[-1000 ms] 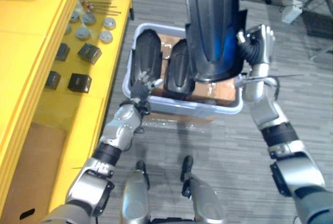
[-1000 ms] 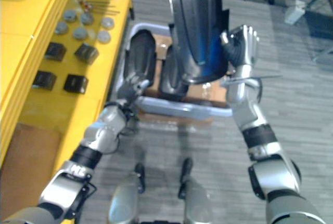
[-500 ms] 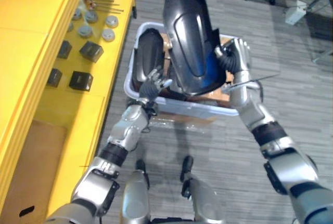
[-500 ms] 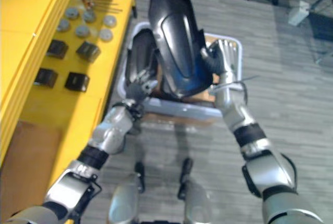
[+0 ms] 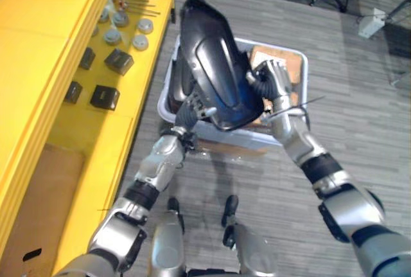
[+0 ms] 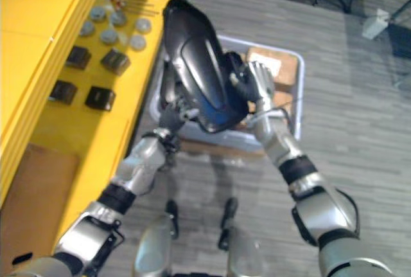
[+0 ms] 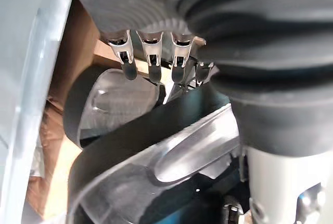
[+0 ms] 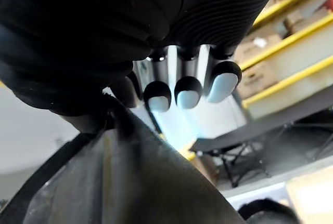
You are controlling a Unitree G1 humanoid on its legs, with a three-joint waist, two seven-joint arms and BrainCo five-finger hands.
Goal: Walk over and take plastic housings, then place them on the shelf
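A large glossy black plastic housing (image 5: 212, 71) is held up, tilted, over the left part of a grey bin (image 5: 302, 65). My right hand (image 5: 271, 79) is shut on its right edge, fingertips (image 8: 187, 91) curled over the rim. My left hand (image 5: 194, 105) is open beneath the housing's lower left edge, straight fingers (image 7: 151, 60) reaching towards it. More black housings (image 7: 114, 99) lie in the bin, mostly hidden behind the raised one.
A yellow shelf (image 5: 38, 52) runs along the left, carrying small black boxes (image 5: 104, 97) and grey round discs (image 5: 112, 36). A cardboard box (image 5: 38, 193) sits on its lower level. Brown cardboard (image 5: 270, 55) shows in the bin's right part.
The housing has come down and swung left, towards the shelf, tilting with my right hand. My left hand has barely moved. The camera has shifted too.
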